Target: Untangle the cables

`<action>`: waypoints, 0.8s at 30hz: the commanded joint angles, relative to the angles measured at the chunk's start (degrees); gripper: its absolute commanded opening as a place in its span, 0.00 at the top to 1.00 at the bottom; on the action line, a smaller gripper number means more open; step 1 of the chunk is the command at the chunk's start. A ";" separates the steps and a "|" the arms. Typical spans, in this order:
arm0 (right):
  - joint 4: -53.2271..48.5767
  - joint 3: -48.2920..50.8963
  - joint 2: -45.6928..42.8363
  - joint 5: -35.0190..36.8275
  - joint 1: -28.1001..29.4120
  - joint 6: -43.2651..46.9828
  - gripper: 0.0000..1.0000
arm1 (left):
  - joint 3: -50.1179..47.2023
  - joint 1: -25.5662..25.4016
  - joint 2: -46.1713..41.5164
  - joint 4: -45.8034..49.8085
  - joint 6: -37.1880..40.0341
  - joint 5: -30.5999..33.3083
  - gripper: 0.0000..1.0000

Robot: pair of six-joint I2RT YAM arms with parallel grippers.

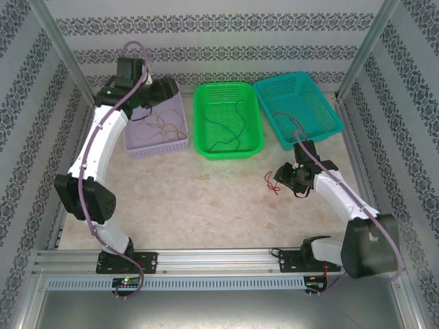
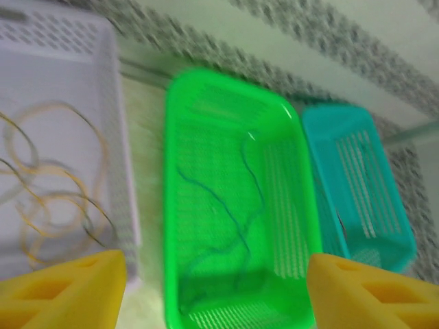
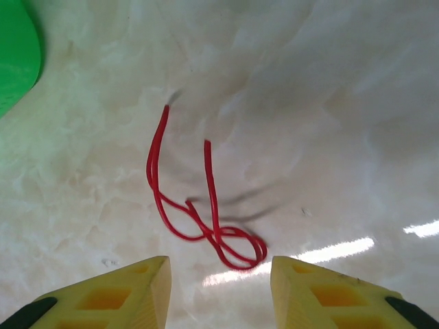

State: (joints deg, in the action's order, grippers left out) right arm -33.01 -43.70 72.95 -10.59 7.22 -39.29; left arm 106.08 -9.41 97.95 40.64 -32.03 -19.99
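Nearest us, on the right half of the pale table [image 1: 206, 199], the right gripper [image 1: 285, 179] hangs low over the surface, pointing left. From its wrist camera the right gripper [image 3: 218, 264] stands released: both yellow fingers [image 3: 123, 291] are apart, with nothing between them.

The red cable [image 1: 271, 184] lies on the table just left of that gripper. Close up, the red cable [image 3: 212, 233] is one thin strand, looped and crossed over itself at the near end, with two loose ends running away from the fingers. It rests flat on the table [image 3: 329, 137], just ahead of the fingertips. We see no contact.

Farther back, three baskets sit in a row near the patterned wall.

- Lilac basket [image 1: 158, 147], left: yellow-orange and brown cables [image 1: 164, 127] coiled inside. The left gripper [image 1: 168, 90] hovers above its far right corner.
- Wrist view: the left gripper [image 2: 216, 264] is spread wide and empty. The same coils [image 2: 62, 199] lie loose on the floor of the lilac basket [image 2: 82, 41].
- Green basket [image 1: 228, 154], middle: one dark cable [image 1: 230, 130] wanders across its floor. It is blurred but traceable [image 2: 226, 212] inside the green rim [image 2: 175, 205].
- Teal basket [image 1: 322, 103], right, set at an angle. We cannot tell its contents [image 2: 384, 199].
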 commanded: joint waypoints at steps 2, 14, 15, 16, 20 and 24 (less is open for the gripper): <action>6.02 -0.37 5.61 -1.87 -0.81 0.20 0.59 | -8.08 -5.59 -5.22 -4.24 -4.31 -3.48 0.32; 9.41 -0.68 13.12 -1.22 -0.75 1.14 0.76 | -17.35 -13.61 -11.98 -5.40 -8.14 -2.45 0.36; 9.99 -0.61 13.29 -1.27 -0.59 1.35 0.80 | -17.52 -13.82 -12.21 -5.46 -8.30 -2.48 0.36; 10.36 -0.66 13.32 -1.21 -0.41 1.66 0.84 | -17.73 -14.10 -12.47 -5.50 -8.36 -2.64 0.36; 9.19 -1.11 11.90 0.18 1.03 4.27 1.00 | -18.80 -15.64 -11.97 -6.31 -8.32 -3.32 0.37; 6.15 -0.85 5.24 2.11 3.67 7.22 1.00 | -19.17 -18.36 -10.85 -7.85 -9.78 -4.56 0.39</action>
State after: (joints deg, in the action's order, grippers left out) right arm -24.62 -44.07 83.48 -10.68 9.17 -35.33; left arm 87.61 -25.61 86.78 36.32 -40.21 -22.76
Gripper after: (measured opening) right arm 0.059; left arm 0.610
